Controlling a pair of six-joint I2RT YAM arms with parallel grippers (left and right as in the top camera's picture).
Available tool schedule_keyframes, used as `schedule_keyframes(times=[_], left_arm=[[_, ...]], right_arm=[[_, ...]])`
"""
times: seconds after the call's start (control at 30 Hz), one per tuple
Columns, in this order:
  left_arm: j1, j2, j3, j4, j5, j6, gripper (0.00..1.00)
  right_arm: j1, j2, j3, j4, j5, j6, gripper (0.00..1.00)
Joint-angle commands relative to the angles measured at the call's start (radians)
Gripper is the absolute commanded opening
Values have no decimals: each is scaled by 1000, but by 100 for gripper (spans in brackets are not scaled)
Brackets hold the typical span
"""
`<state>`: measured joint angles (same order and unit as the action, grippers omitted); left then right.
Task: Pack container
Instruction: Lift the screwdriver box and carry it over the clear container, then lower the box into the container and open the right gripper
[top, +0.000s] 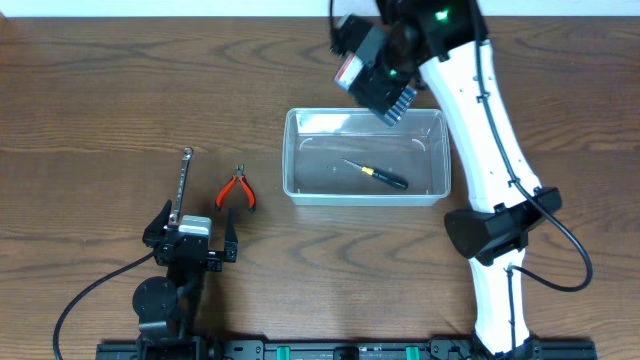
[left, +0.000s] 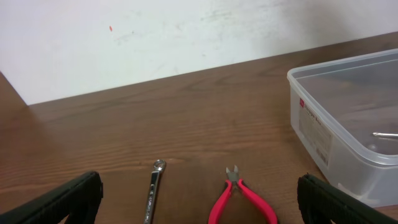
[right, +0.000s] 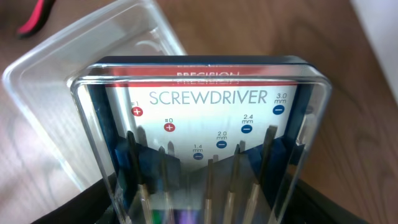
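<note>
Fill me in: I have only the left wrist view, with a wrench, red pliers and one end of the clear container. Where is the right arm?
Observer: The right gripper hangs above the far side of the container, clamped on a precision screwdriver set.
Operator: How do you know what it is?
Observer: The right wrist view shows its clear case labelled PRECISION SCREWDRIVER, with a row of drivers inside.
Operator: I see a metal tip inside the container. What is that?
Observer: A single screwdriver with a black handle, lying on the container's floor.
</note>
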<state>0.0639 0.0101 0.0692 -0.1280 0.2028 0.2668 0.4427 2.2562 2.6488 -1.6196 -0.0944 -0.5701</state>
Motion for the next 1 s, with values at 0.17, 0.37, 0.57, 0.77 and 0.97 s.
schedule_keyframes(times=[0.17,0.37,0.57,0.77,0.97], left_arm=[[4,-6,-29,-8,-5,9,98],[4,-6,-29,-8,-5,9,98],[4,-6,-29,-8,-5,9,98],[4,-6,-29,-8,-5,9,98],[4,-6,-29,-8,-5,9,98]], right_arm=[[18,-27,-188,46,-11,-120,40],[19,-27,-318,95,-16,-120,40],[21,-27,-356,101,-77,-136,40],[21,-27,-357,102,-97,-171,40],[21,-27,-381,115,-106,-187,40]])
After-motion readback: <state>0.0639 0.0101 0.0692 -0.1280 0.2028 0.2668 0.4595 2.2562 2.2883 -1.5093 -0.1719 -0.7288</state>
